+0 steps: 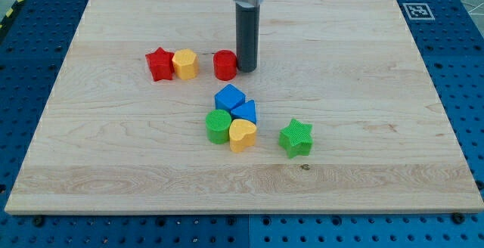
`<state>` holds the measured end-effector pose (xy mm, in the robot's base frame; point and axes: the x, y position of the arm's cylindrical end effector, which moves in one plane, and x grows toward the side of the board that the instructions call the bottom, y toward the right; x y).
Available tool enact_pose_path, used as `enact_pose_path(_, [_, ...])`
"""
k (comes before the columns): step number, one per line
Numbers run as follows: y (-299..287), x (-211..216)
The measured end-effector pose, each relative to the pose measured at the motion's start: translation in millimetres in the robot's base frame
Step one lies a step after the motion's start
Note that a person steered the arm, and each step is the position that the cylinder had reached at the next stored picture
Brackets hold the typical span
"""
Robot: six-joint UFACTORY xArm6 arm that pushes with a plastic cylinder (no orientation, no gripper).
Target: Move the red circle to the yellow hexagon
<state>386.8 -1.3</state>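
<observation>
My tip (247, 69) is down on the wooden table (113, 165), touching the red circle (224, 65) at its 3 o'clock side. The yellow hexagon (185, 64) sits near the circle at 9 o'clock, with a small gap between them. A red star (159, 64) touches the hexagon at its 9 o'clock side. At 6 o'clock from the circle is a tight bunch: a blue cube (228, 97), another blue block (245, 112), a green circle (218, 126) and a yellow heart (242, 135). A green star (296, 137) sits near the heart at 3 o'clock.

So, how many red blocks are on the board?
2: the red star at the view's left touching the yellow hexagon, and the red circle beside my tip. None seems hidden.
</observation>
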Motion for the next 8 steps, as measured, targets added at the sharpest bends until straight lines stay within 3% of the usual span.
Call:
enact_pose_path(1, [-5, -10])
enact_pose_path(4, [3, 19])
enact_pose_path(8, [-10, -2])
